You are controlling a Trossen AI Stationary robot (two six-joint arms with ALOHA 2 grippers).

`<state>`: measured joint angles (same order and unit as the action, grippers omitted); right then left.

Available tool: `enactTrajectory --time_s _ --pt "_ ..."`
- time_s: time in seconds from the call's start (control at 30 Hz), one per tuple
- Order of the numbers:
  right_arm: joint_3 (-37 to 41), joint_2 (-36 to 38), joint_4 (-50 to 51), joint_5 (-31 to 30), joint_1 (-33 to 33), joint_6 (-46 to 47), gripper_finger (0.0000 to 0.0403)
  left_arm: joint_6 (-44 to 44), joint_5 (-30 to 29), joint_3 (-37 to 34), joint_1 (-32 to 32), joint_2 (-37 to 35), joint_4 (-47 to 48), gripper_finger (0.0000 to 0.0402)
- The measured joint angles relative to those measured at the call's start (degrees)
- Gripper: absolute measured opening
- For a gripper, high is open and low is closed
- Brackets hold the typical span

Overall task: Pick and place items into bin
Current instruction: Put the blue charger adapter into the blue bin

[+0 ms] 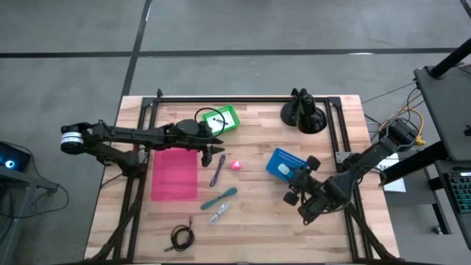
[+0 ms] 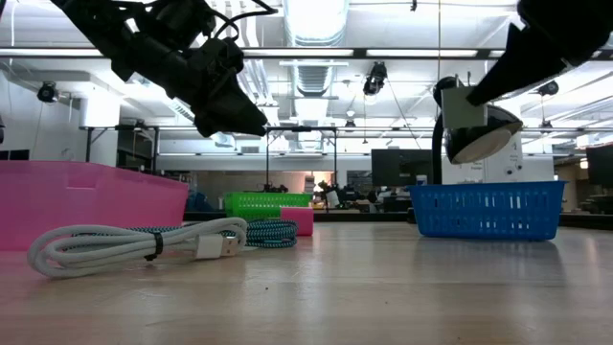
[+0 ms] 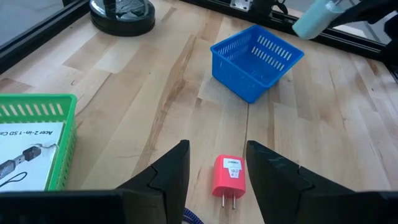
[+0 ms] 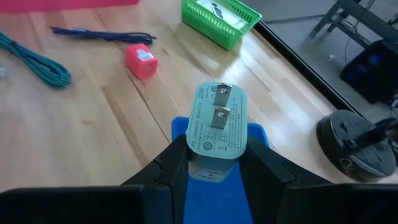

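My right gripper (image 4: pixel 214 168) is shut on a pale blue-green plug adapter (image 4: pixel 217 127) and hovers over the blue basket (image 1: pixel 282 163), above its rim in the low view (image 2: pixel 476 125). My left gripper (image 3: pixel 217 171) is open and held high above the table (image 2: pixel 235 115), near the pink bin's far right corner (image 1: pixel 213 152). Ahead of it, a pink-red plug adapter (image 3: pixel 228 176) lies flat on the wood. Near it lie a purple cable (image 1: pixel 218 169), a teal cable (image 1: pixel 223 196), a white cable (image 1: pixel 218 215) and a black coiled cable (image 1: pixel 182 235). My right gripper pinches the adapter between its two fingers (image 4: pixel 168 171), one on each side wall (image 4: pixel 194 152) of the body. The labelled face with the two prongs (image 4: pixel 217 106) points back toward the wrist. The adapter is lifted clear and tilted above the blue basket (image 4: pixel 255 134).
A pink bin (image 1: pixel 174 174) sits left of centre and a green basket (image 1: pixel 222 119) holding a boxed item at the far side. A black round stand (image 1: pixel 303 114) is at the far right. A white cable (image 2: pixel 134 244) lies near the low camera. Metal rails frame the table.
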<state>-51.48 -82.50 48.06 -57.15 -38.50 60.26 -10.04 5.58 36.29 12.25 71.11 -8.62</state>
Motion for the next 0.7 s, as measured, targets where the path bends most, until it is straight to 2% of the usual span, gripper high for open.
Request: enactTrajectory --time_s 0.7 --pt "10.40 -0.02 -0.36 0.16 0.14 13.13 0.0105 0.00 -0.02 0.01 -0.01 0.00 -0.39 0.0141"
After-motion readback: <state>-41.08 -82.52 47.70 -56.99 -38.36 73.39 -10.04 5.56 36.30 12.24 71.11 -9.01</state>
